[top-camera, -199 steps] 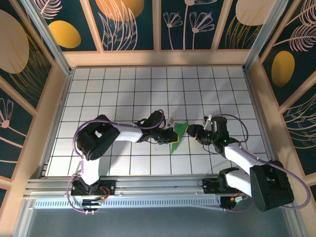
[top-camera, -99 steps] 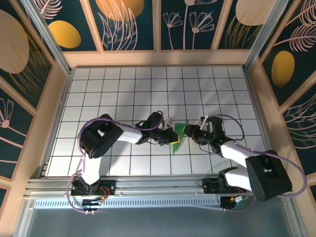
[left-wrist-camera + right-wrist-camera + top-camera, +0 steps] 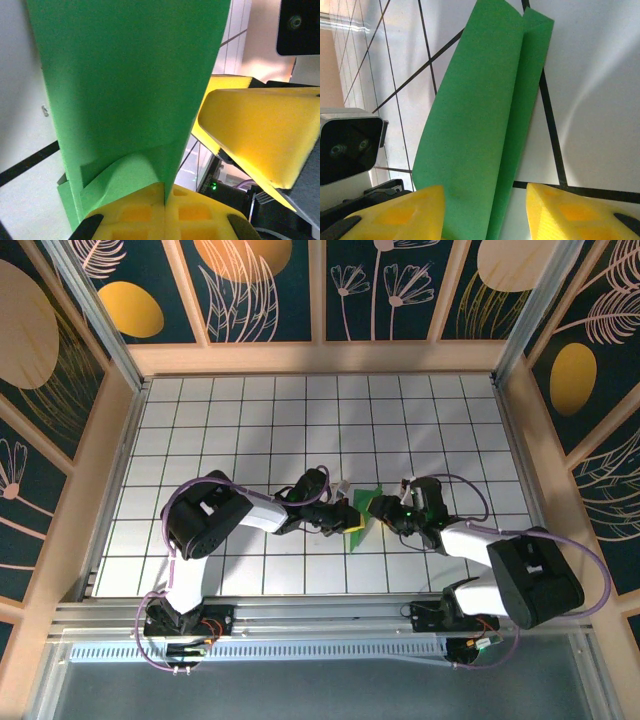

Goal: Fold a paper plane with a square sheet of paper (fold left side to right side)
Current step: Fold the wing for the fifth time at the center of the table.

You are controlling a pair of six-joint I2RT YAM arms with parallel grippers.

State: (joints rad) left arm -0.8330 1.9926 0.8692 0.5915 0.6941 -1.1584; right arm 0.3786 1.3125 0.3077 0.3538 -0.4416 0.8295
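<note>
The left gripper (image 3: 165,212) is clamped tight on one end of the paper (image 3: 125,75), with the folded green layers pinched between its yellow pads (image 3: 135,215). The right gripper (image 3: 485,212) is about half open, with a finger (image 3: 570,210) on each side of the paper's other end, and it seems to grip nothing yet. The paper lies between the two grippers, over the white tiles (image 3: 260,430) near the table's middle. It looks light, thin and floppy, so it would probably crumple or tear if pulled. It is best pinched across a crease, through all layers, close to an edge.
</note>
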